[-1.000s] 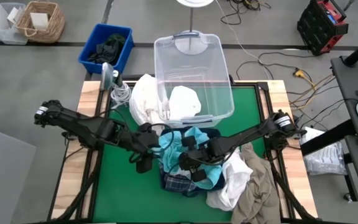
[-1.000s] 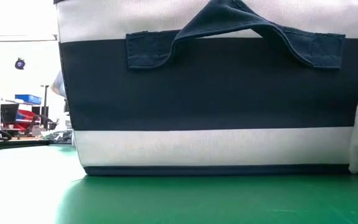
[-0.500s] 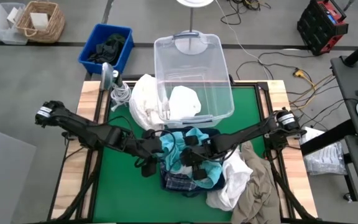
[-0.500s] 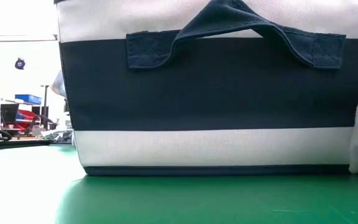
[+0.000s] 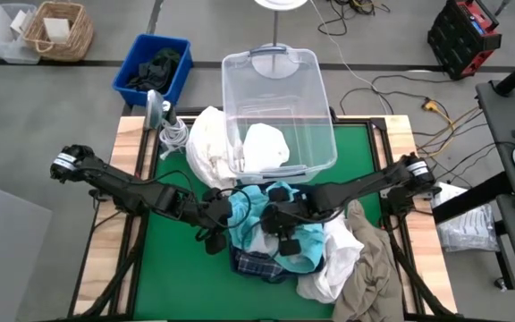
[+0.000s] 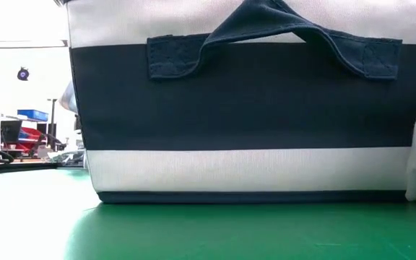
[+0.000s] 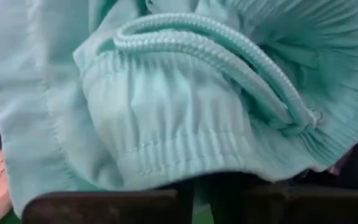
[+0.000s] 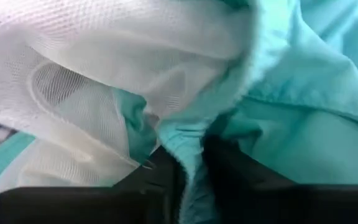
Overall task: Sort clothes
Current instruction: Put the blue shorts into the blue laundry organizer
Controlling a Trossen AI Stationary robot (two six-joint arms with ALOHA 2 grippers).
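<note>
The clothes lie heaped on the green table (image 5: 181, 259). A teal garment (image 5: 259, 204) is on top of a navy-and-white plaid one (image 5: 250, 262), with a white one (image 5: 333, 255) and a khaki one (image 5: 369, 268) to the right. My left gripper (image 5: 231, 213) is shut on the teal garment's left side. My right gripper (image 5: 274, 219) is shut on its middle. Another white garment (image 5: 206, 143) leans against the clear bin (image 5: 280, 98), and one more (image 5: 265, 146) lies inside it. My left gripper pinches the teal garment just below its gathered elastic waistband (image 7: 166, 158), beside the drawstring cord (image 7: 229, 56). It comes in level from the table's left. How many layers it holds is hidden by the bunched cloth. My right gripper pinches a fold of the teal cloth (image 8: 188, 146) next to the white mesh lining (image 8: 86, 56). It reaches in from the table's right, slanting down. The cloth is bunched over the fingers and hides the rest of the contact.
A blue box (image 5: 153, 67) with dark clothes stands beyond the table's far left corner, next to a coiled white cable (image 5: 173, 134). A navy-and-white fabric box (image 6: 244, 108) fills the low view. Bare green table lies at the near left.
My left gripper has moved toward the table's right, up to the teal garment. My right gripper has moved a little toward the far and right edges. The teal garment's middle is bunched more closely between the two grippers.
</note>
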